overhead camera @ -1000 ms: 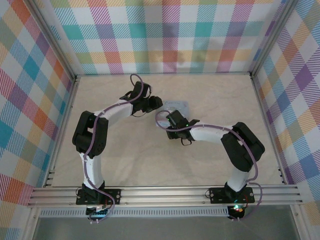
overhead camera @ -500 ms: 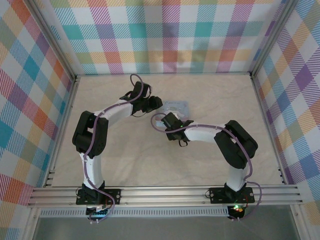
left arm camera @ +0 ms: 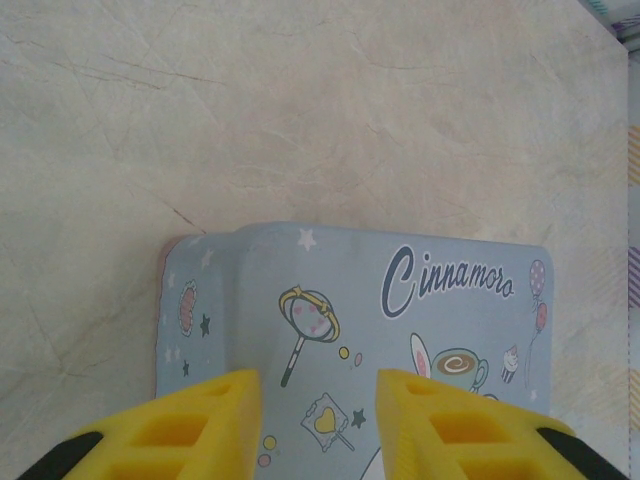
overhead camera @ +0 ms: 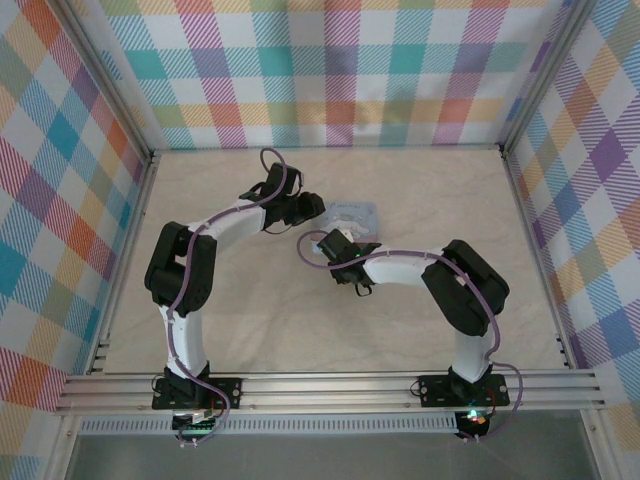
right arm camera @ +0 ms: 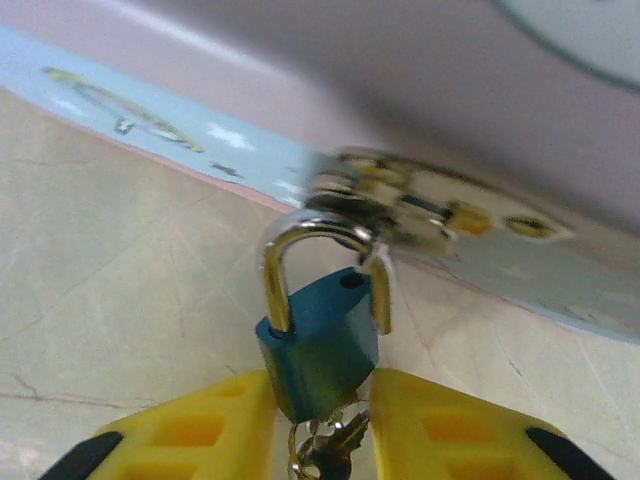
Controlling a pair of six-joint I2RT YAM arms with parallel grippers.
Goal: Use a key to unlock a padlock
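a: what is your right claw (right arm camera: 322, 388) on, and how many of each?

b: it's clamped on the teal body of your one padlock (right arm camera: 320, 335). a key (right arm camera: 325, 450) hangs under it, too blurred to count. beyond that, one tin (left arm camera: 400, 330).

a: which way does the lock point?

b: its long axis runs out from the claw, slightly tilted, keyhole end nearest you. the shackle (right arm camera: 285, 255) is hooked in the tin's hasp (right arm camera: 400, 200), above the tabletop (right arm camera: 130, 290). your left claw (left arm camera: 315, 385) is over the lid, fingers apart.

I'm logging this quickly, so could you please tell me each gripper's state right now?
Left gripper: open, fingers apart over the blue tin.
Right gripper: closed on the padlock.
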